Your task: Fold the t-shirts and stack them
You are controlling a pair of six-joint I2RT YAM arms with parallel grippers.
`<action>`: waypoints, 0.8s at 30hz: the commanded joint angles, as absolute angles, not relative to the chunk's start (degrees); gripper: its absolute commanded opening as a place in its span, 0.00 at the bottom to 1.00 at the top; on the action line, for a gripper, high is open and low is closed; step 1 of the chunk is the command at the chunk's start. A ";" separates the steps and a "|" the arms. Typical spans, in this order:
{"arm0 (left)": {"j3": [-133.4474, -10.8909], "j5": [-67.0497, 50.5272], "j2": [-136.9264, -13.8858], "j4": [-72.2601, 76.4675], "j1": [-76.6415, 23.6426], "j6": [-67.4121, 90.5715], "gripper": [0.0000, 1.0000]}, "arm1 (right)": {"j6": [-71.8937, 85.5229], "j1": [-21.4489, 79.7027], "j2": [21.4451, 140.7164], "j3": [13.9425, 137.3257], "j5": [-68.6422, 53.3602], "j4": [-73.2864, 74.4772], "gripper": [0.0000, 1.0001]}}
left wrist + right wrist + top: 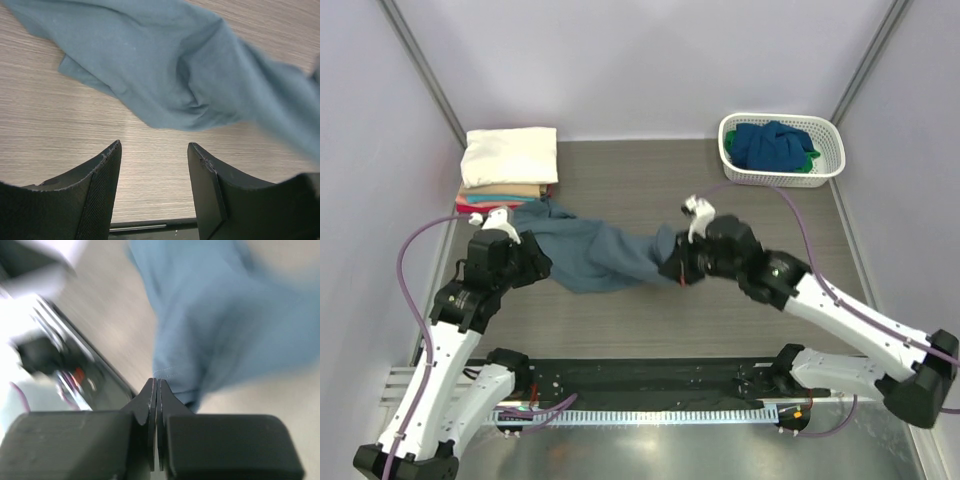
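A slate grey-blue t-shirt [605, 255] lies crumpled and stretched across the table's middle. My right gripper [677, 268] is shut on its right edge; the right wrist view shows the jaws [157, 383] pressed together at the shirt's stitched hem [172, 375]. My left gripper [538, 265] is at the shirt's left end, open and empty. In the left wrist view its fingertips [155, 146] stand apart over bare table, with the shirt [170, 75] just beyond them. A folded stack with a cream shirt [510, 155] on top sits at the back left.
A white lattice basket [828, 132] at the back right holds a dark blue shirt [772, 145] and a green one [810, 160]. Tan, red and teal layers [500, 197] show under the cream shirt. A black rail [650, 375] runs along the near edge.
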State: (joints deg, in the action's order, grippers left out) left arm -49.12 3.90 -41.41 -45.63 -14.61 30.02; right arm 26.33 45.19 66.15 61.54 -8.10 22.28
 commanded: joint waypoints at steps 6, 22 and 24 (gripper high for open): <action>-47.64 5.10 -42.80 -43.68 -14.33 29.71 0.57 | 43.68 49.39 55.12 42.89 12.64 43.41 0.79; -47.11 3.52 -44.47 -42.63 -12.48 29.27 0.57 | 30.06 37.88 93.32 68.72 5.80 25.75 0.75; -47.02 3.25 -44.56 -42.54 -12.22 29.27 0.57 | 28.92 37.88 97.98 72.15 4.66 25.75 0.71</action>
State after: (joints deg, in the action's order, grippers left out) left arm -47.31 4.27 -44.51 -44.53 -12.88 29.74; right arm 32.01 37.85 94.70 67.05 7.84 29.15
